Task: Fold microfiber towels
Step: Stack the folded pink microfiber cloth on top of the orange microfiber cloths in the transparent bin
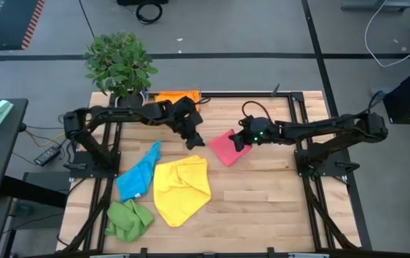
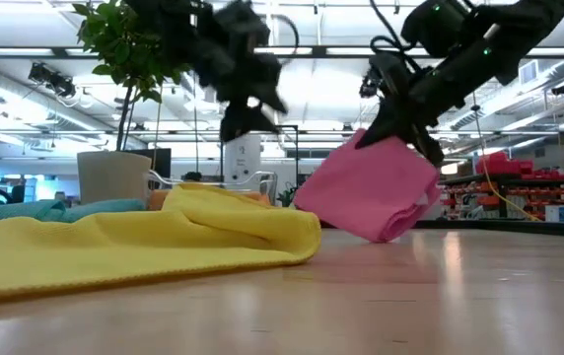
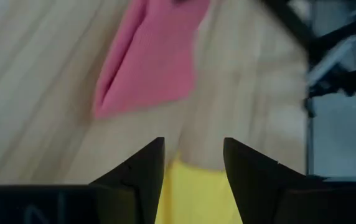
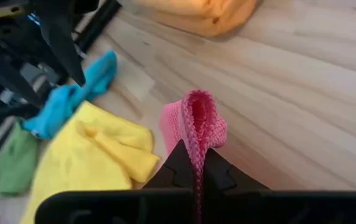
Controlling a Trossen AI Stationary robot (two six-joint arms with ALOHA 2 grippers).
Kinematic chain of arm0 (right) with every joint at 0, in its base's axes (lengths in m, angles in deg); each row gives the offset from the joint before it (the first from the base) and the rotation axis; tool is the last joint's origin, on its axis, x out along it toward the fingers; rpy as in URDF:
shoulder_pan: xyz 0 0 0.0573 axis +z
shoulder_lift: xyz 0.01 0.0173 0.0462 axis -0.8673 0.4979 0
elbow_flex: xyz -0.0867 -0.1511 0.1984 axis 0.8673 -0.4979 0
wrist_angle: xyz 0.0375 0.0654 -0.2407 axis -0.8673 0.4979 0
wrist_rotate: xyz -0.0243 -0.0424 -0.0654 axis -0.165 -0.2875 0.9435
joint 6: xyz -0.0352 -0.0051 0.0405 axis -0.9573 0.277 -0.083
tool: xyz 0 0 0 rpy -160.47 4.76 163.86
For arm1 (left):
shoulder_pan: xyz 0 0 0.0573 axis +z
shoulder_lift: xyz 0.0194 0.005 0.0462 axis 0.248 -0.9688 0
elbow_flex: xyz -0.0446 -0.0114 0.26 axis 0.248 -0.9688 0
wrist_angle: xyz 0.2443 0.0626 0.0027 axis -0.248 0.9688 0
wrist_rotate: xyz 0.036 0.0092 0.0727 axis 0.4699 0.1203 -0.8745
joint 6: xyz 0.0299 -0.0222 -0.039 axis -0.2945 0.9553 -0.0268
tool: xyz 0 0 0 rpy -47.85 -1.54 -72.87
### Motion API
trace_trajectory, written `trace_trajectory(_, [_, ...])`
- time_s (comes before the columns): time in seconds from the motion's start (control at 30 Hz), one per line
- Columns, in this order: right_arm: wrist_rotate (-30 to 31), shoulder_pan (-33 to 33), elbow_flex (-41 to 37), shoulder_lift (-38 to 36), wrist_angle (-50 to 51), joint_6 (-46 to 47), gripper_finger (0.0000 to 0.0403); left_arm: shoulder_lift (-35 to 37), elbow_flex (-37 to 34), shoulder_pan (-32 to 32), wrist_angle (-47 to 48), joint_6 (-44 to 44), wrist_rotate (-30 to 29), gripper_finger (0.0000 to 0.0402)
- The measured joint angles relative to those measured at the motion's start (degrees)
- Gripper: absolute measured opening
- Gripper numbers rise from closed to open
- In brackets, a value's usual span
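- Pinching the pink towel (image 1: 226, 148) by one edge, the right pincer (image 1: 242, 140) lifts it partly off the surface (image 1: 262, 201).
- Left pincer (image 1: 193, 137) hovers nearby, fingers apart, empty, above the yellow towel (image 1: 182, 188).

Grey floor (image 1: 262, 29), potted plant (image 1: 119, 63), ceiling striplights (image 2: 312, 59).

Light is bright and even, coming from rows of ceiling strips seen in the low view. The table (image 1: 262, 208) shows only soft, faint shadows under the arms. In the low view the near tabletop is blurred and carries a pale sheen; the left gripper (image 2: 247, 108) is smeared, and the hall behind is crisp. The left wrist view is soft throughout: the pink towel (image 3: 150, 59) and wood grain are blurred. In the right wrist view the near pink fold (image 4: 196, 127) is sharp, and the far towels are softer.
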Motion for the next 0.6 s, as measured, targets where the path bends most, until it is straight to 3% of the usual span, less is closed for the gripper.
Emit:
trace_trajectory(0.13, [0.25,0.0,0.75,-2.38,0.16,2.52,0.0002,4.63,0.02,0.03,-4.82,-0.51,-0.27,0.017])
trace_trajectory(0.27, [0.43,0.13,5.42,-1.27,0.04,3.08,0.0002,11.79,0.07,0.24,-6.72,-1.28,-6.77,0.0158])
trace_trajectory(0.43, [1.31,-0.73,14.78,4.99,0.41,2.76,0.0002,20.85,0.11,-0.3,-6.47,-8.13,-13.33,0.0133])
trace_trajectory(0.6, [1.45,-1.75,26.97,14.82,2.06,2.68,0.0002,28.46,0.15,-2.29,-8.58,-15.53,-14.05,0.0107])
